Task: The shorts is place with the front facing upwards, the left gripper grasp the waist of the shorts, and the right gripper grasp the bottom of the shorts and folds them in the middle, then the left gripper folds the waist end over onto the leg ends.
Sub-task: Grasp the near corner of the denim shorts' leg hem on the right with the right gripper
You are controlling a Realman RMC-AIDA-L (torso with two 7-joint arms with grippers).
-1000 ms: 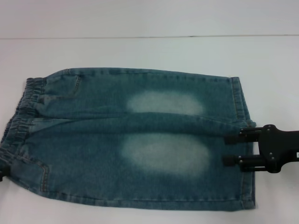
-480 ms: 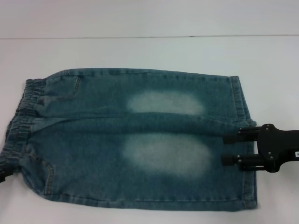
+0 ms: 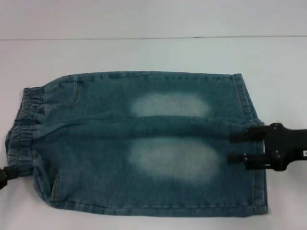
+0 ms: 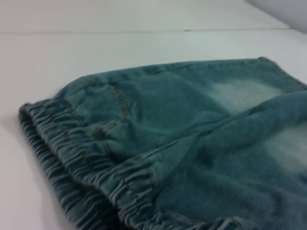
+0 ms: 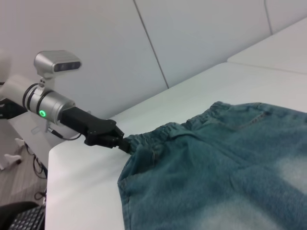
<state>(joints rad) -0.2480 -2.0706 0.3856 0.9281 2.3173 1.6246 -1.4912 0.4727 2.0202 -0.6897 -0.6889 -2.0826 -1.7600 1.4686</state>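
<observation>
Blue denim shorts lie flat on the white table, front up. The ruched waist is at the left, and the stitched bottom hems are at the right. Only the tip of my left gripper shows at the head view's left edge. The right wrist view shows that left gripper shut on the near end of the waist, which bunches there. My right gripper lies over the near leg's hem, open, its two fingers apart above the cloth.
The table's back edge runs behind the shorts. In the right wrist view the table's left corner ends close to the left arm, with floor and a stand beyond it.
The left gripper has drawn the near end of the waist inward to the right, bunching the band. The near leg has shifted slightly right. The right gripper has barely moved.
</observation>
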